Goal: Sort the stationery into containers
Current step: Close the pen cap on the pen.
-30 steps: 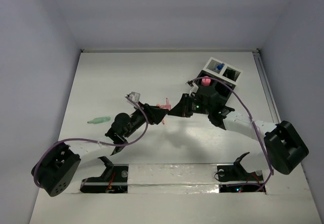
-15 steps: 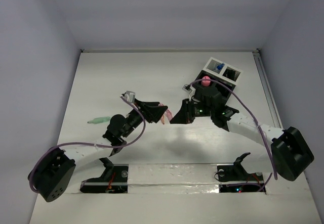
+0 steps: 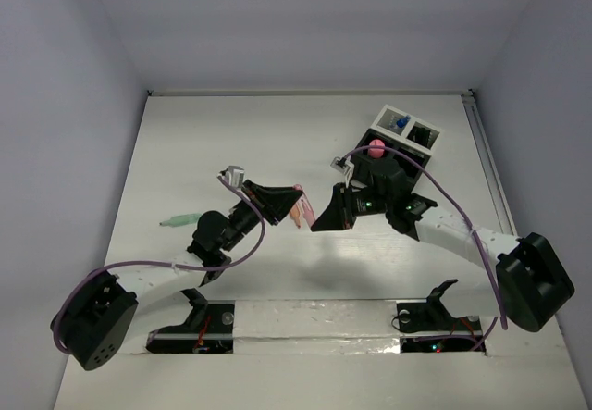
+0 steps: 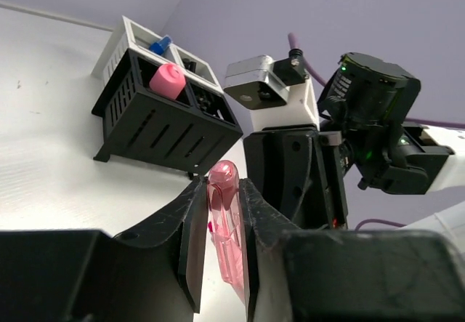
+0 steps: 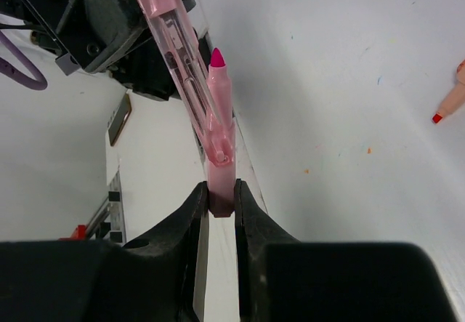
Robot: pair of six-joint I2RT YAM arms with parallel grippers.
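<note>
The white desk (image 3: 231, 132) fills most of the top view. The black box (image 4: 156, 129) sits in the upper right of that view. A pink round piece (image 4: 168, 80) stands in one of its parts. The white box (image 3: 387, 114) touches its far side, with a blue bottle (image 3: 400, 123) inside.

Both arms meet in the middle of the top view, up off the desk. The right tool (image 5: 220, 195) is closed tight on the back end of a pink marker (image 5: 218, 133). The marker's bright tip (image 5: 216, 58) is bare and points up in the right wrist view. The left tool (image 4: 221, 191) is closed on a pink cap (image 4: 227, 242) that you can see through. The cap lies right beside the marker. I cannot tell if they touch.

I think the marker is very light and stiff. It looks smooth and round, so it could slip or roll. A good place to hold it is the thick body, where the right tool has it, and never the soft tip. The tip could smear ink on things. The cap looks thin, so a hard squeeze might crack it. Hold it by its sides, with the open end free.

A green marker (image 3: 182, 217) lies at the left of the top view. A peach marker (image 5: 452, 98) lies at the right edge of the right wrist view.
</note>
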